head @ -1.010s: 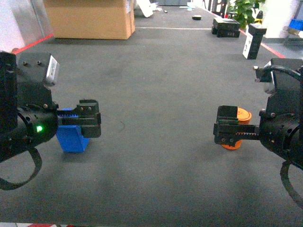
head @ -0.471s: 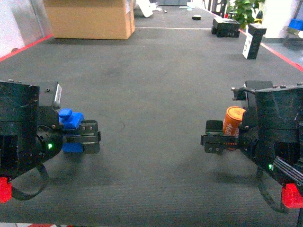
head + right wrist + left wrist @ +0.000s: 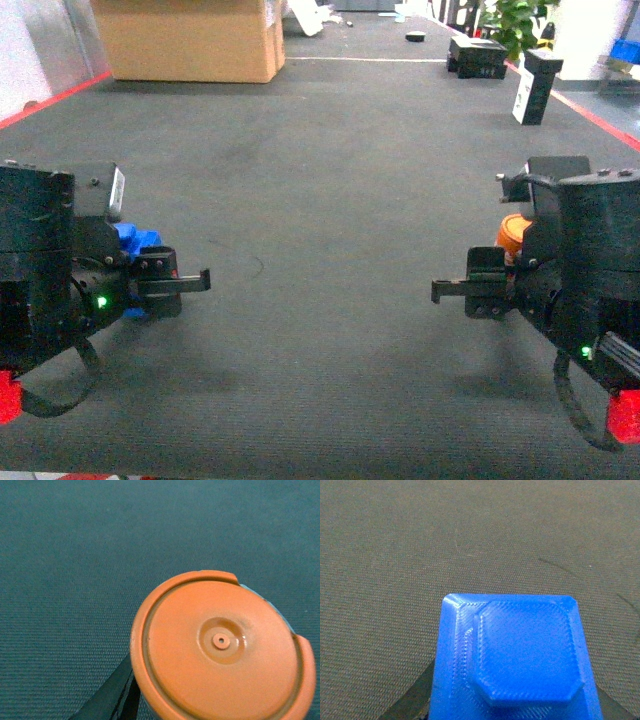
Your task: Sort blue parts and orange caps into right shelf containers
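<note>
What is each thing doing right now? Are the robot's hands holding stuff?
Left gripper: shut on the blue part, off the floor.
Blue part: held, flat raised face toward the wrist camera.
Right gripper: shut on the orange cap, off the floor.
Orange cap: held, round face toward the wrist camera.
Cardboard box: closed, standing on the floor far back.
</note>
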